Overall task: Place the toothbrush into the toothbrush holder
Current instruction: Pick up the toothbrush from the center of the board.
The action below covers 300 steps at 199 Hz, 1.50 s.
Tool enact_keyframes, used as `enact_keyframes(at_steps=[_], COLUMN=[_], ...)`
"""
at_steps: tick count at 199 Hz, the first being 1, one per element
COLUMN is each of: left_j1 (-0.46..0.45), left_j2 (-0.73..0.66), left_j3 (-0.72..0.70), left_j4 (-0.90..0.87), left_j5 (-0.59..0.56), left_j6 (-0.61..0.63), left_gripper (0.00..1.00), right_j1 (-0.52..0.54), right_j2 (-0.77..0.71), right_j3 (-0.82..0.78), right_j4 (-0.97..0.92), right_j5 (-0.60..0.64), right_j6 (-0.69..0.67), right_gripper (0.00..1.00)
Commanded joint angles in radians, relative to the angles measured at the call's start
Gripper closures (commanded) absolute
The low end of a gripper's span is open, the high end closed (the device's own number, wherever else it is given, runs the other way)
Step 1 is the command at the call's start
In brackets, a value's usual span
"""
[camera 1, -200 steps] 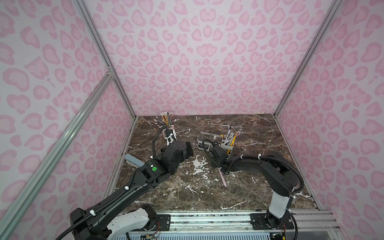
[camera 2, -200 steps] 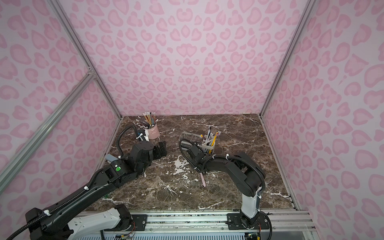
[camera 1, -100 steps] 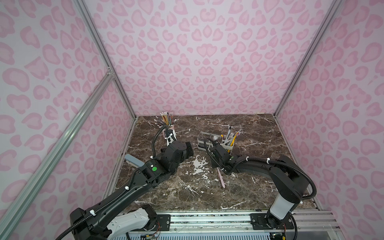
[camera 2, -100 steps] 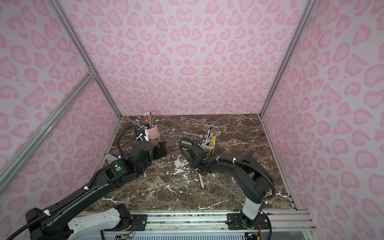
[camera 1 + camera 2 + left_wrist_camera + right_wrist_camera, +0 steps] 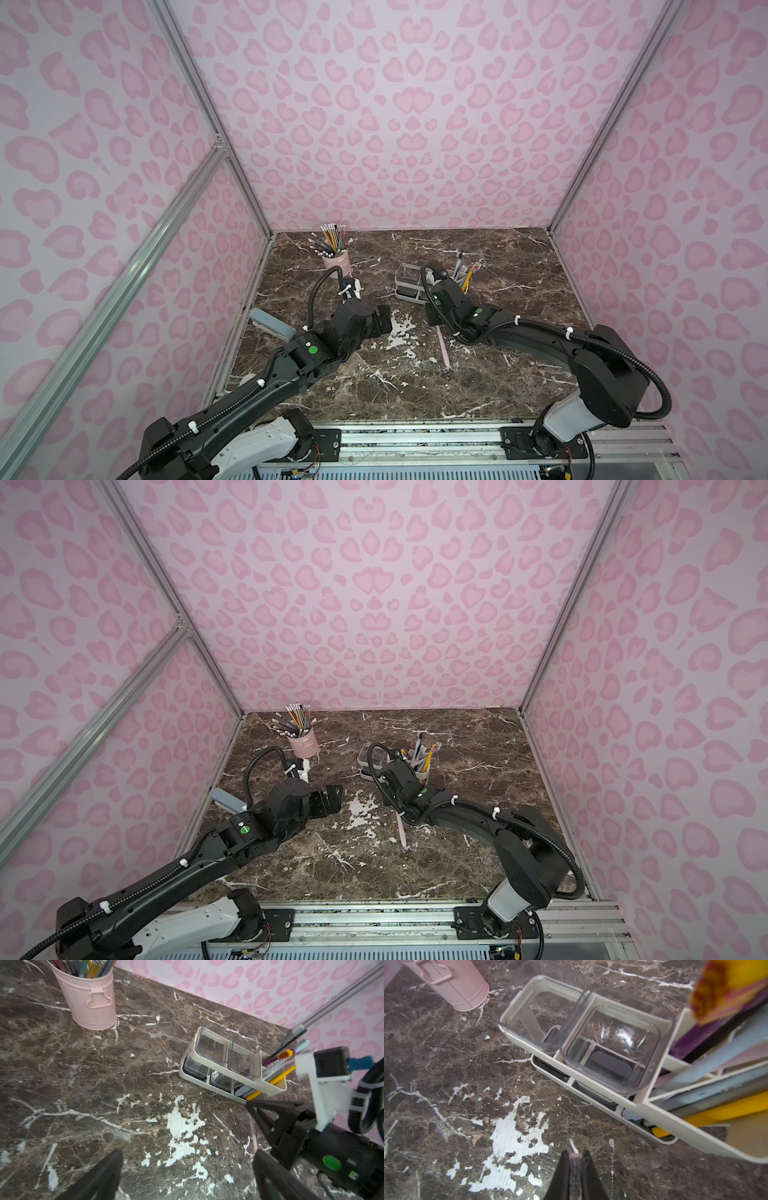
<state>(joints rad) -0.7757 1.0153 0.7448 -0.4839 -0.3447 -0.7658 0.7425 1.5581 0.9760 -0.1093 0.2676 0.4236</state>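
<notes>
Between the tips of my right claw point(image 5: 574, 1156), pressed nearly together, sits one end of the pink toothbrush point(image 5: 444, 348). In both top views its shaft slants from the claw toward the table's near edge, low over the marble, and I cannot tell whether the free end touches. My left claw point(image 5: 188, 1152) hangs spread wide beside it, gripping nothing.

I can read no writing. Each arm carries a round green dot point(image 5: 312, 350).

Just past my right claw stands the toothbrush holder point(image 5: 695, 1132), a white caddy, apart from the toothbrush. Its two clear square boxes point(image 5: 612, 1043) let the marble show through. Its slotted end holds several brushes leaning outward: a yellow handle point(image 5: 278, 1076), a purple one with orange and yellow bristles point(image 5: 276, 1057), a pale blue one and a black one point(image 5: 295, 1032).

Well to the left of the caddy, near the back wall, a round pink cup point(image 5: 91, 1001) with a small loop handle on its side holds a bunch of pencils point(image 5: 332, 239). A grey-blue block point(image 5: 272, 328) lies at the table's left edge.

The table point(image 5: 415, 395) is dark brown marble with white veins and a scuffed white patch point(image 5: 512, 1136). Pink leopard-print walls point(image 5: 415, 124) in aluminium posts close three sides.
</notes>
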Motion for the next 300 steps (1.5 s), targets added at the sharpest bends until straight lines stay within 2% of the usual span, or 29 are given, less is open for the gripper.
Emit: enact_keyframes(at_steps=[1, 28, 95, 205, 260, 300], left_j1=[-0.003, -0.031, -0.121, -0.184, -0.209, -0.218], left_j2=[-0.023, -0.029, -0.008, 0.204, 0.301, 0.355], left_j3=[-0.042, -0.095, -0.131, -0.131, -0.095, -0.092], left_j4=[0.157, 0.251, 0.443, 0.707, 0.759, 0.774], left_j5=[0.134, 0.208, 0.247, 0.367, 0.409, 0.424], left_j6=[-0.038, -0.066, -0.067, -0.076, -0.073, -0.079], left_gripper=[0.01, 0.01, 0.02, 0.06, 0.14, 0.24], right_j1=[-0.003, -0.004, -0.002, -0.002, -0.002, 0.001], right_j2=[-0.044, -0.085, -0.194, -0.305, -0.322, -0.332], right_j3=[0.028, 0.054, 0.048, 0.021, 0.041, 0.056], right_j4=[-0.008, -0.028, -0.044, -0.017, -0.025, -0.026], right_j5=[0.012, 0.016, -0.014, -0.046, -0.050, -0.053], right_j6=[0.012, 0.013, 0.038, 0.056, 0.060, 0.061], right_gripper=[0.92, 0.92, 0.93, 0.95, 0.95, 0.96])
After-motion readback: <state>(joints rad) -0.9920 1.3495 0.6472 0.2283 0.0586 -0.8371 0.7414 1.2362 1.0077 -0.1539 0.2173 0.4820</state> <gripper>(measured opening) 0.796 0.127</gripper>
